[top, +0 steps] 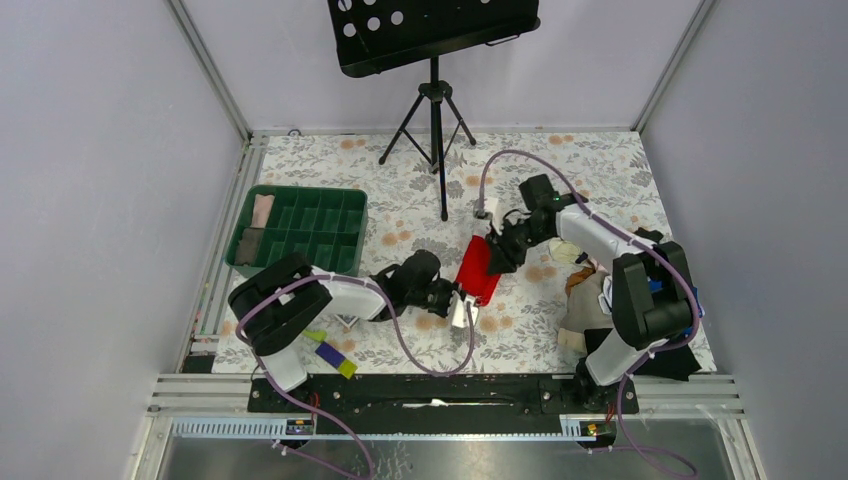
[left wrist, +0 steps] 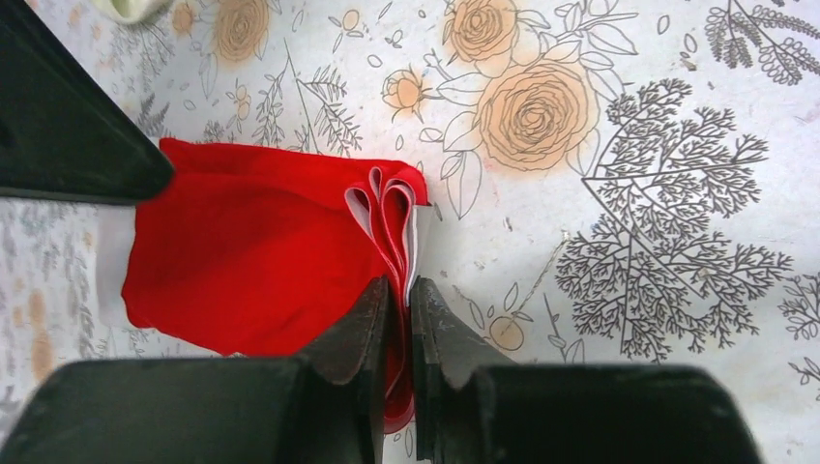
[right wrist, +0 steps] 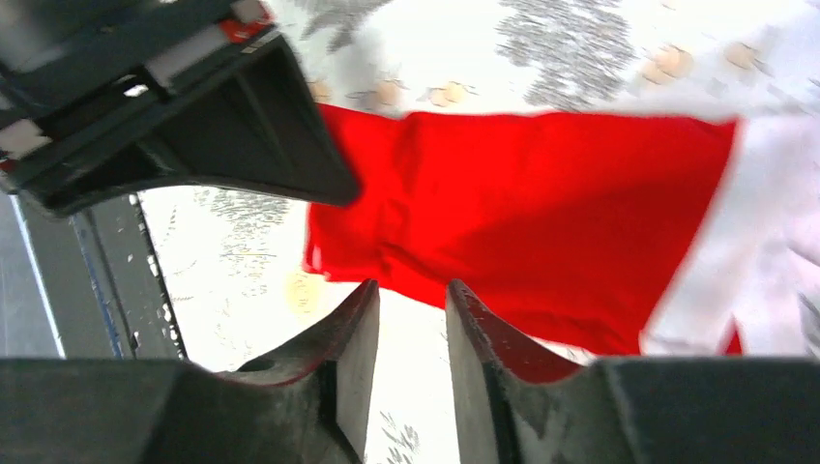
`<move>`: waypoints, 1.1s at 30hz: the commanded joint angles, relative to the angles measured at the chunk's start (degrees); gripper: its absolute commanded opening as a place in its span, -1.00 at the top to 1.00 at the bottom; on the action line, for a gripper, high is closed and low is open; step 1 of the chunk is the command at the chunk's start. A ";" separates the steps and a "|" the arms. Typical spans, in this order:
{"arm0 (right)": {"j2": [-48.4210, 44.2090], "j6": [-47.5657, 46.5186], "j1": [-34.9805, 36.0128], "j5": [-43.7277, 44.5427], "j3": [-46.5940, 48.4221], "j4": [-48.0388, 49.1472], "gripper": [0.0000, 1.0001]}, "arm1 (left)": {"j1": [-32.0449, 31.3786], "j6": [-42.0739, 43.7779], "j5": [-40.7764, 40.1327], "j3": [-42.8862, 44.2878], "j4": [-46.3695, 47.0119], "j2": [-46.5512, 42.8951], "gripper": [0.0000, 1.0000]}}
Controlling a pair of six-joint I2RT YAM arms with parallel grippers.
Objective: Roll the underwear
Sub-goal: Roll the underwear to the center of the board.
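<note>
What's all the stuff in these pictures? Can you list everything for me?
underwear: one, bright red, folded, middle of the table
tray: one, green with compartments, far left
rolled cloths: two, pale pink and dark grey, in the tray's left compartments
pile of clothes: one, grey and cream, right side beside the right arm
music stand: one, black, at the back
small pieces: about three, yellow-green and purple, by the left arm's base
tablecloth: one, white with grey and orange flowers
left gripper: one, black, pinching the underwear's edge
right gripper: one, black, open, at the underwear's far end
</note>
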 commanded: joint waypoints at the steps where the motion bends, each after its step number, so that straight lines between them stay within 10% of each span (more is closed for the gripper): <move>1: 1.43 4.92 -2.48 4.35 2.11 1.33 0.32 | 1.97 -3.56 3.88 5.56 -11.65 -2.43 0.91; 23: 10.49 9.94 1.36 5.82 7.40 4.66 0.54 | 3.91 -17.95 13.07 20.73 -39.85 0.41 1.00; 33: -0.02 15.94 -15.78 -1.01 15.13 1.90 0.27 | 8.41 -18.81 25.33 35.35 -54.29 13.05 1.00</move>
